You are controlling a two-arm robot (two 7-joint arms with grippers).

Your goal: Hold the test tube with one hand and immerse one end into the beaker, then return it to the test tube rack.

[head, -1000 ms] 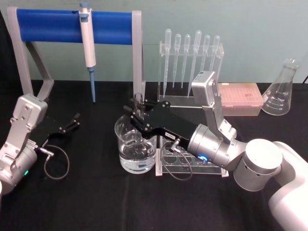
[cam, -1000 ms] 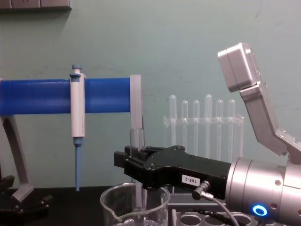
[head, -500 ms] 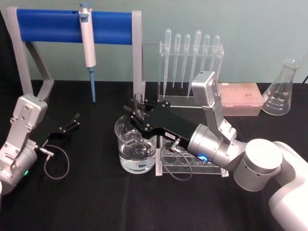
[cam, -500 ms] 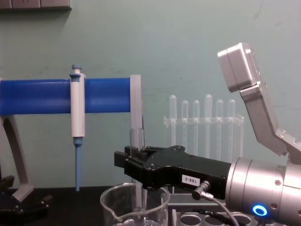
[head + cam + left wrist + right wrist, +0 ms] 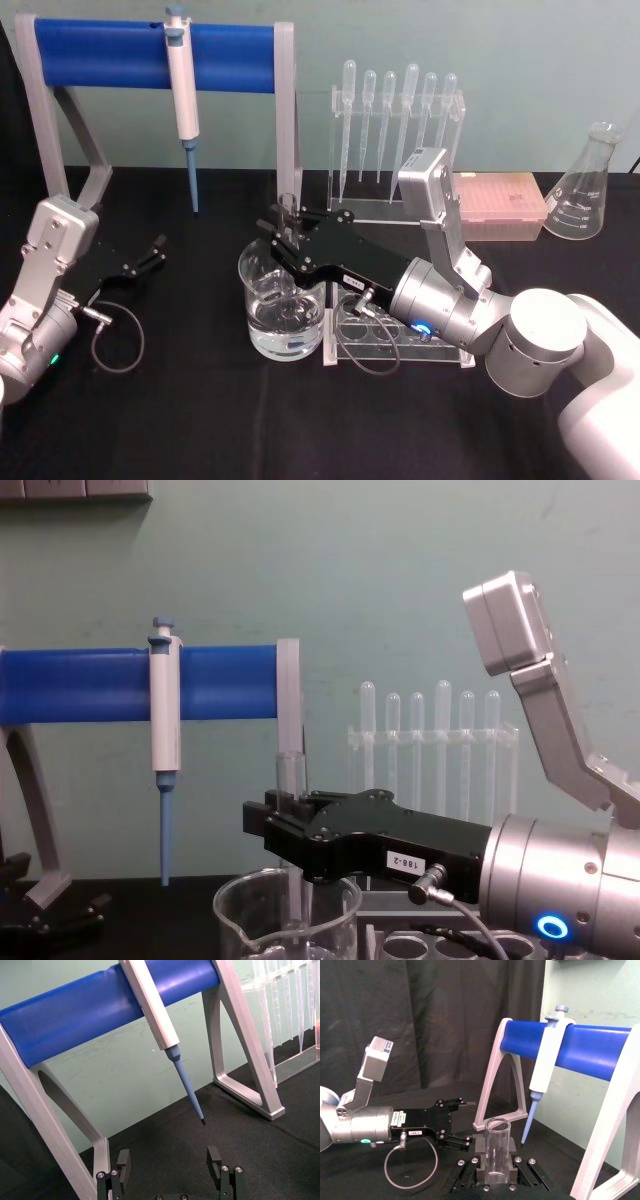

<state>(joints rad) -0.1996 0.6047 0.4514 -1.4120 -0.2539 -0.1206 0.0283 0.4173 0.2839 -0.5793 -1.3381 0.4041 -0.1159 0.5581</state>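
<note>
Dipping: we hold the tube (image 5: pixel 290 777) upright, right gripper (image 5: pixel 283 236) clamped shut on it, lower end inside the beaker (image 5: pixel 252 290).
Next: we judge a straight lift clear, then across to the rack (image 5: pixel 352 346) just beside.
Left gripper (image 5: pixel 157 246): parked far left, open, empty.

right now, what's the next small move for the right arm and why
Probably hold the right tool still a little. It grips the test tube upright, with its lower end inside the beaker, so holding still should keep the dip.
</note>
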